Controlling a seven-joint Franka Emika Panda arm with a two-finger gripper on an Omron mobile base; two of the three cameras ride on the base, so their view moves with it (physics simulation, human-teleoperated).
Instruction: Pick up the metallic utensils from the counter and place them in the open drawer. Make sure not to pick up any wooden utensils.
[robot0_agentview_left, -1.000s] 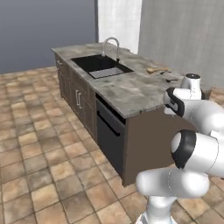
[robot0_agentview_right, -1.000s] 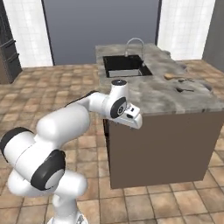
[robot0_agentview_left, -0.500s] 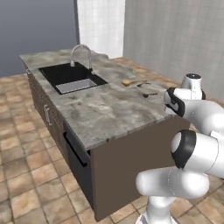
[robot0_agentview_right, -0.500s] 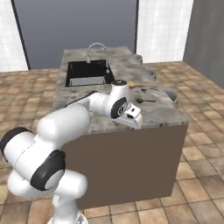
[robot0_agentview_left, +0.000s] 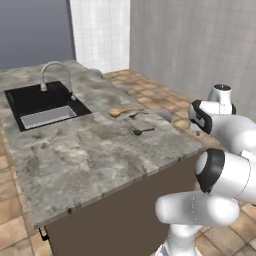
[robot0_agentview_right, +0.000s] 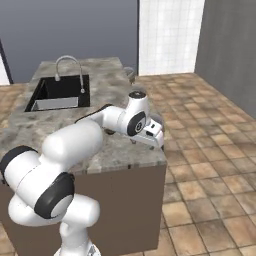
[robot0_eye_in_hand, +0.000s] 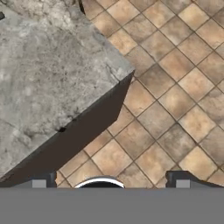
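Beyond tabletop (robot0_agentview_left: 100, 150) corner, claw (robot0_eye_in_hand: 109, 181) spread wide, empty, over floor; metal spoon (robot0_agentview_left: 143, 131) beside wooden spoon (robot0_agentview_left: 125, 111), awaiting pickup

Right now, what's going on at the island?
Nothing is picked up yet. The gripper is open and empty, hanging off the corner of the counter over the tiled floor. Near the counter's far edge lie the wooden spoon and the small metal spoon, with a slim dark utensil, probably the knife, between them. The sink is further back.
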